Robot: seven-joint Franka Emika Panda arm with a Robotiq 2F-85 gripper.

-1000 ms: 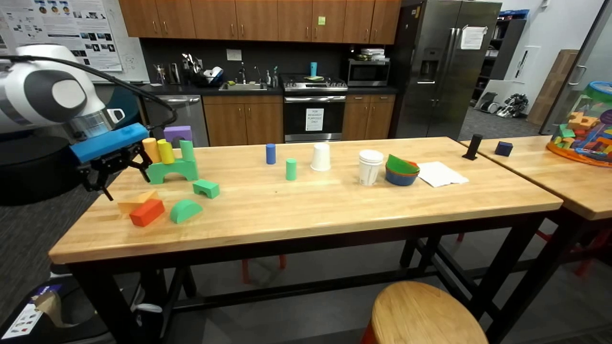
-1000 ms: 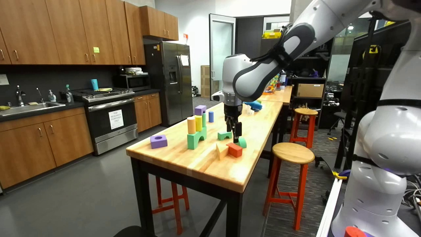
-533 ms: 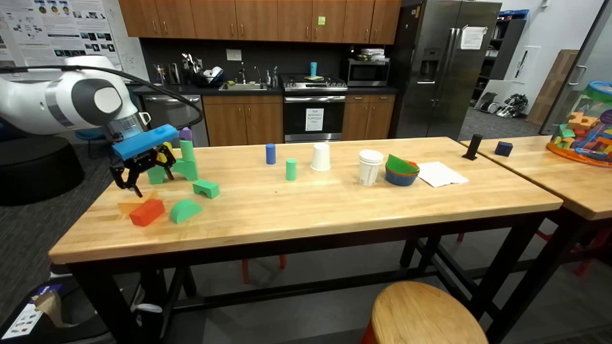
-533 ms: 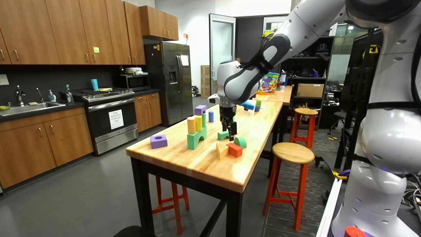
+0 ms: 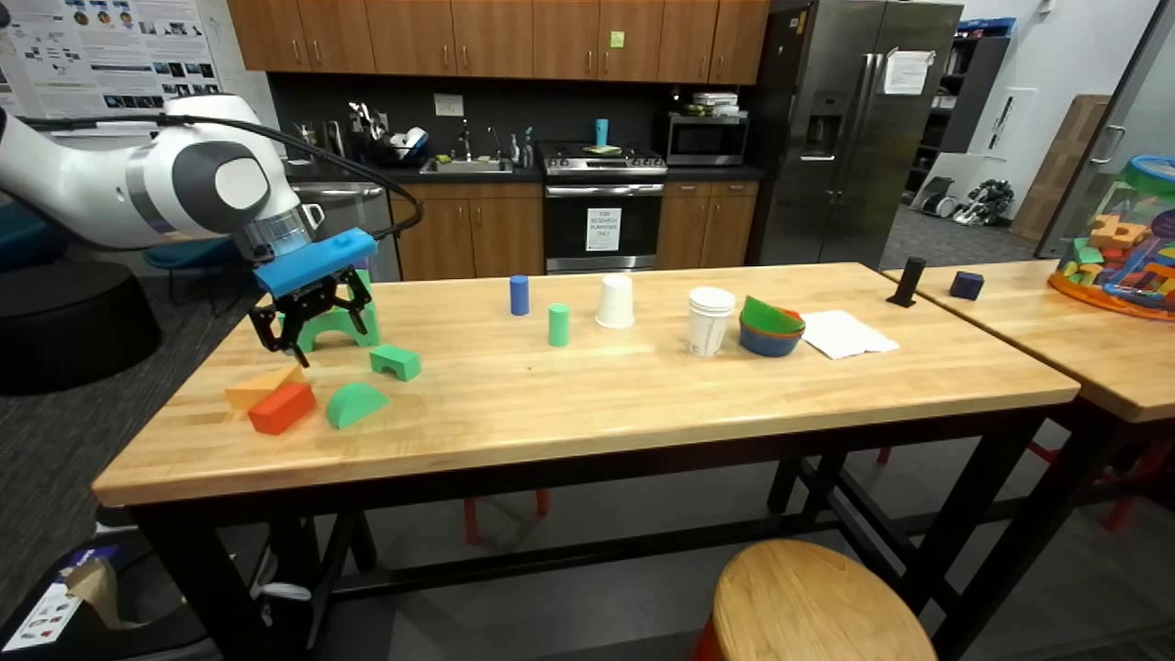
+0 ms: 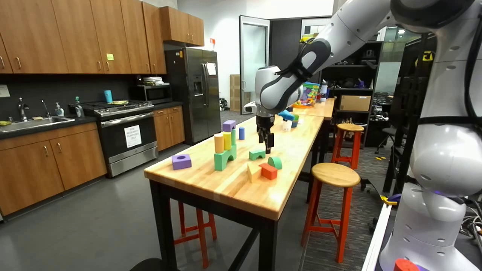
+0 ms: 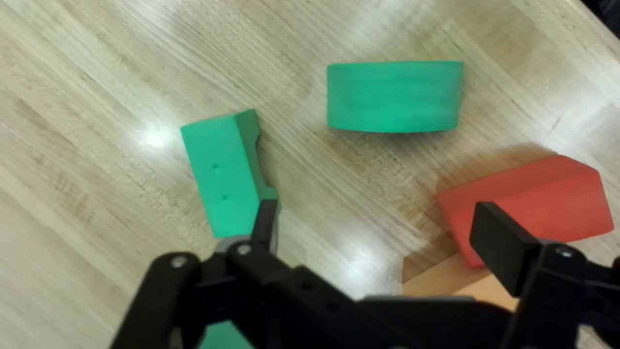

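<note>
My gripper (image 7: 378, 215) is open and empty above the table, also visible in both exterior views (image 5: 332, 343) (image 6: 266, 147). In the wrist view, a small green arch block (image 7: 224, 174) lies by the left finger and a red block (image 7: 542, 203) lies beyond the right finger. The red block rests against an orange wedge (image 7: 441, 278), partly hidden by the gripper. A green half-round block (image 7: 395, 97) stands farther ahead. A large green arch (image 6: 225, 158) bears orange (image 6: 219, 143), yellow (image 6: 227, 141) and green cylinders, with a purple arch (image 6: 229, 125) on top.
A purple block with a hole (image 6: 182, 162) lies near the table edge. Farther along stand a blue cylinder (image 5: 520, 296), a green cylinder (image 5: 558, 326), an upturned white cup (image 5: 615, 302), stacked paper cups (image 5: 709, 323), bowls (image 5: 769, 341) and white paper (image 5: 846, 334). Stools (image 6: 335, 174) flank the table.
In an exterior view the gripper has moved right, from the table's left end to in front of the green arch structure. It stays open. The blocks have not moved.
</note>
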